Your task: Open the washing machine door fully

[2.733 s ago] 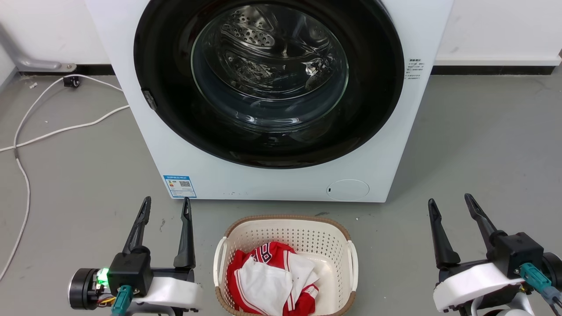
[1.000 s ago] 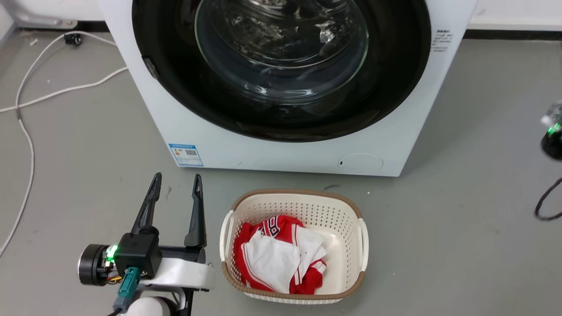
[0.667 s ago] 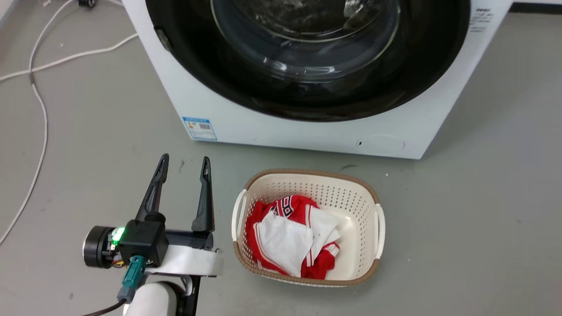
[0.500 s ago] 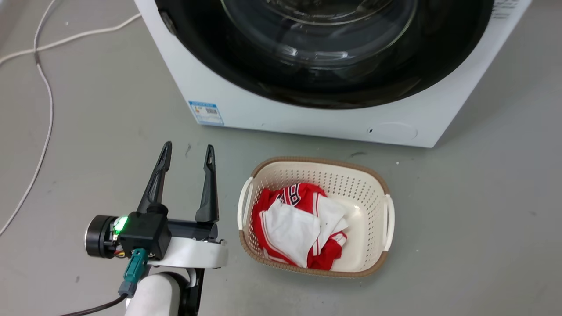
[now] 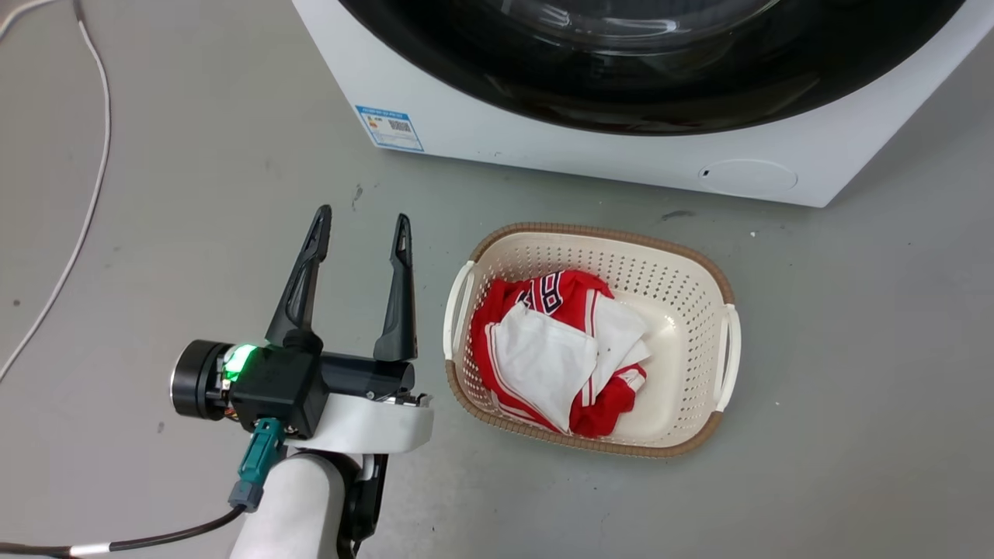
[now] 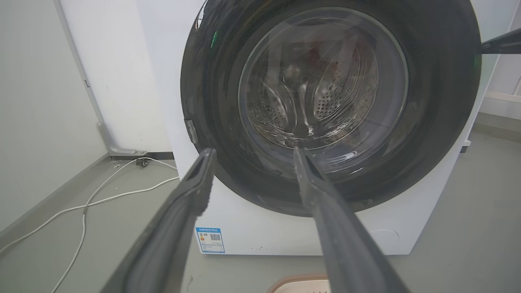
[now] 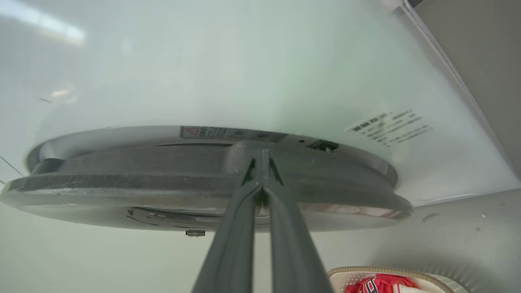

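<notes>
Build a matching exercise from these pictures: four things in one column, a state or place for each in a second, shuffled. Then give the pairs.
1. left gripper
2. right gripper
3. washing machine door
4. basket

A. holds red and white clothes
B. shut, tips at the door's rim
C. open, beside the basket
D. black ring round clear glass

Pairs: 1-C, 2-B, 3-D, 4-A

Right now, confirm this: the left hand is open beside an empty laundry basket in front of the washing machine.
Wrong on one count. The laundry basket is not empty: the head view shows red and white clothes in it. The left hand is open beside it, in front of the washing machine.
</notes>
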Robot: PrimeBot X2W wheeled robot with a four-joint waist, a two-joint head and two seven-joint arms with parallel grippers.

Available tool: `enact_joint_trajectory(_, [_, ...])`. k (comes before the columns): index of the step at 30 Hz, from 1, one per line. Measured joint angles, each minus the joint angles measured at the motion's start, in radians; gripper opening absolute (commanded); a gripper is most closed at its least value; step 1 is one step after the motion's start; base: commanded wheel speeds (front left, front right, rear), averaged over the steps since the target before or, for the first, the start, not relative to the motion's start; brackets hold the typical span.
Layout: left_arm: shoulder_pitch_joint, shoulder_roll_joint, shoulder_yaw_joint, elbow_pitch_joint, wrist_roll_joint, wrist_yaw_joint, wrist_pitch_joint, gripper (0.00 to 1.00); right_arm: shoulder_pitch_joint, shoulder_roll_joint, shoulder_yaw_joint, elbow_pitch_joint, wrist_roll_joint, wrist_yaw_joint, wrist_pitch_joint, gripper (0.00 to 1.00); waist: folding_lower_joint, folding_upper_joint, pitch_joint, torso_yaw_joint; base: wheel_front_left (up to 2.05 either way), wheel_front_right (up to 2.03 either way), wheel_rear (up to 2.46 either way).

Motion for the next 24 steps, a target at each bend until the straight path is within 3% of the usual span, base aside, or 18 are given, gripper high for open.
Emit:
enact_joint_trajectory(10, [-0.03, 0.0, -0.039, -0.007, -0.014, 0.017, 0.0, 1.0, -0.033, -0.016, -0.006, 0.017, -0.007, 0.0, 0.013, 0.0, 0.0, 0.0, 0.051, 0.023, 0.0, 0.0, 0.0])
enact_joint_trajectory(24, [-0.038, 0.0, -0.056, 0.005, -0.033, 0.034, 0.0, 1.0, -0.041, -0.026, -0.031, -0.039, 0.051, -0.002, 0.192, 0.0, -0.0001, 0.0, 0.042, 0.024, 0.0, 0.0, 0.0])
